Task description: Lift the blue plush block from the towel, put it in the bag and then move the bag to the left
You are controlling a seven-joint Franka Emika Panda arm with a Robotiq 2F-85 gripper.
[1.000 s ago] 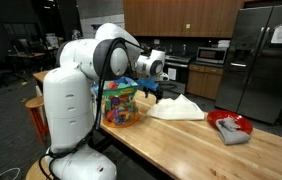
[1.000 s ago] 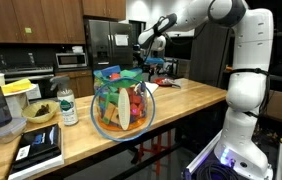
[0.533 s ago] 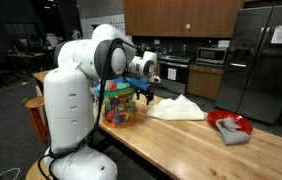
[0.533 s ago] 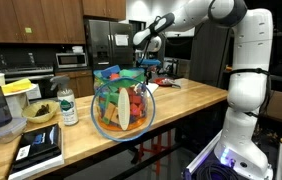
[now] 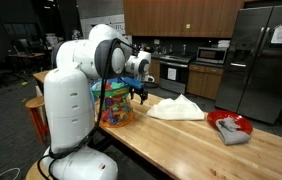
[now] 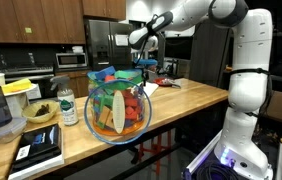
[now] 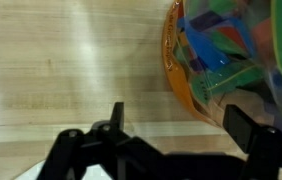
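step: towel (image 5: 176,108) looks bare, so I'm onto shifting the bag (image 5: 119,108)
gripper (image 7: 179,118): spread, empty, beside it
next: hook the rim, slide along the worktop (image 5: 181,138) edge

Kitchen: wood cabinets (image 5: 176,15), steel fridge (image 5: 256,60), butcher-block counter (image 5: 181,140).

Bag (image 5: 116,105) stands on the table (image 5: 181,140), just beside and below the gripper (image 5: 139,90). Towel (image 5: 176,108) lies on the gripper's opposite side. Cloth rests on a dish, well beyond the towel.
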